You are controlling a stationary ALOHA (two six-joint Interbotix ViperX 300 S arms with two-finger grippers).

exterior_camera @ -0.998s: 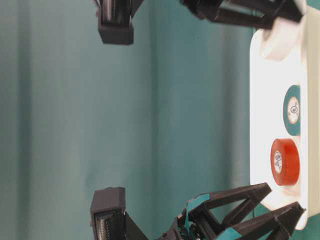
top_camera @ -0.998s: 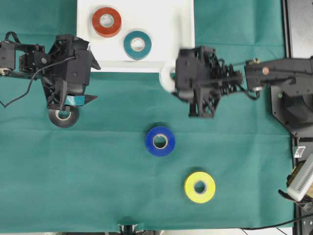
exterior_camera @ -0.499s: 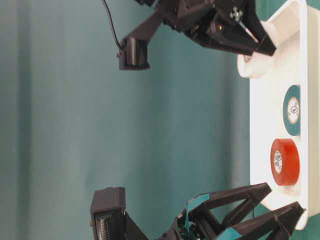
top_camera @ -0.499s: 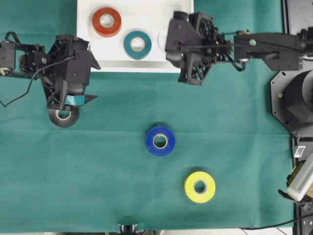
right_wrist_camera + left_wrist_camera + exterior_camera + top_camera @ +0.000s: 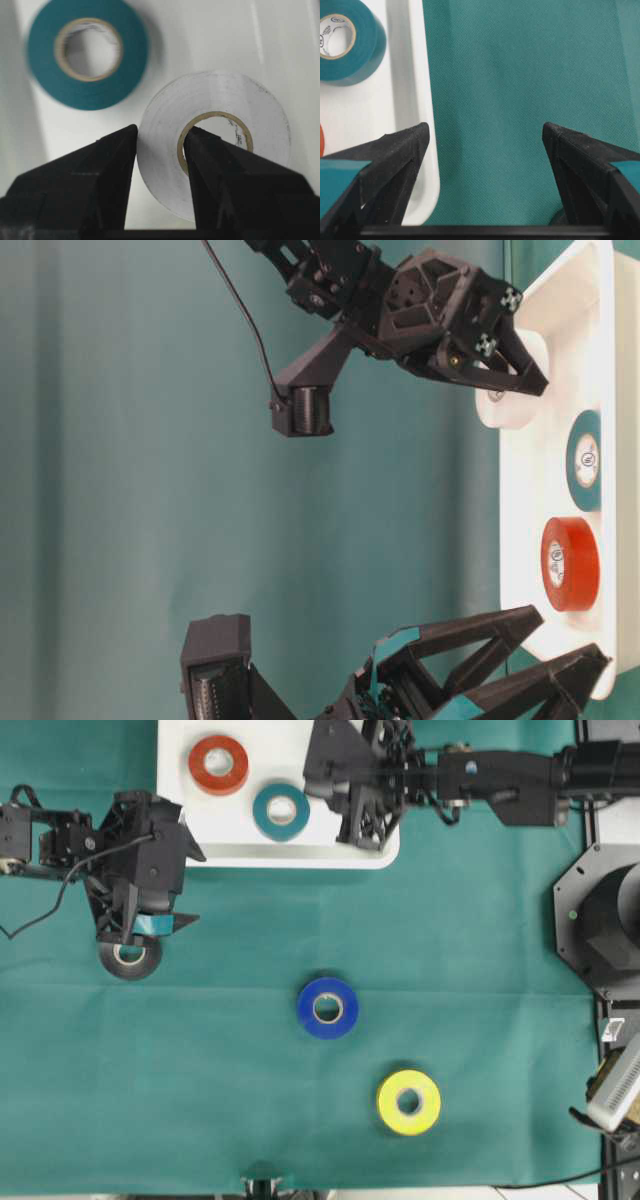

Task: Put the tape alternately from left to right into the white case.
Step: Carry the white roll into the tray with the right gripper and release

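White tape (image 5: 215,145) pinched through its core by right hand (image 5: 160,145) over white case (image 5: 180,830); lower beside teal roll (image 5: 87,52), then release. Left hand (image 5: 485,145) spread, empty.

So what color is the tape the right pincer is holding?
White, with a pale tan core; clearest in the right wrist view, pinched by the right pincer.

Both arms matte black; left hand (image 5: 140,925) fingers teal-taped; thin black cable (image 5: 245,320) loops along right arm.
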